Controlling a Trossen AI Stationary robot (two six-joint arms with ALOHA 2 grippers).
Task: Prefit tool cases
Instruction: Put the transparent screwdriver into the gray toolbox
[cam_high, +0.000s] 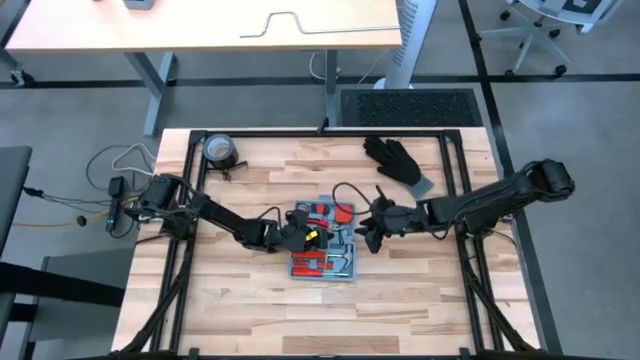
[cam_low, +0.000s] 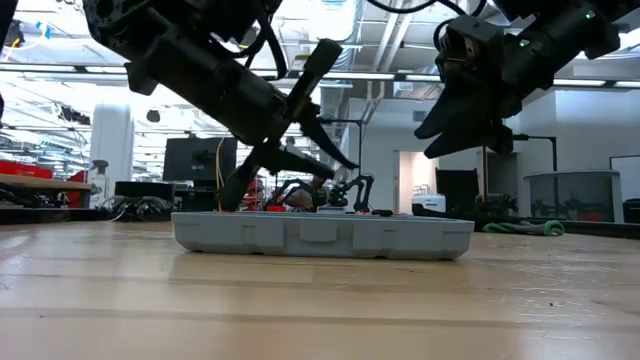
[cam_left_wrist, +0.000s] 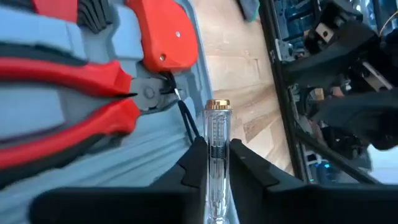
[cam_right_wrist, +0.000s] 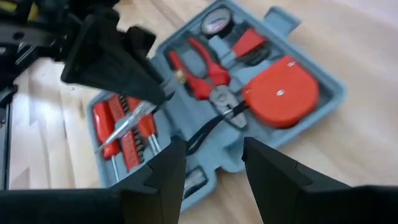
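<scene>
Your left gripper (cam_left_wrist: 217, 163) has its jaws closed on a clear-handled screwdriver (cam_left_wrist: 217, 134) with a brass-coloured cap, which stands up between them. Just beyond the jaws lies the tool case (cam_left_wrist: 124, 149), with red-handled pliers (cam_left_wrist: 81, 106) and a red tape measure (cam_left_wrist: 165, 34) in its grey-blue slots. To one side of the jaws you see the wooden worktop (cam_left_wrist: 239, 68).

**Plastic, wood and a little metal**

My left end effector (cam_left_wrist: 214, 163) is matt black, its fingers closed on a clear, glossy plastic tester screwdriver (cam_left_wrist: 216, 155) with a brassy metal cap. The tool case (cam_right_wrist: 323, 93) is smooth, dull grey-blue moulded plastic. The pliers (cam_left_wrist: 74, 106) wear glossy red grips over grey metal. The bench (cam_high: 240, 300) is pale, planked wood with a satin finish.
</scene>
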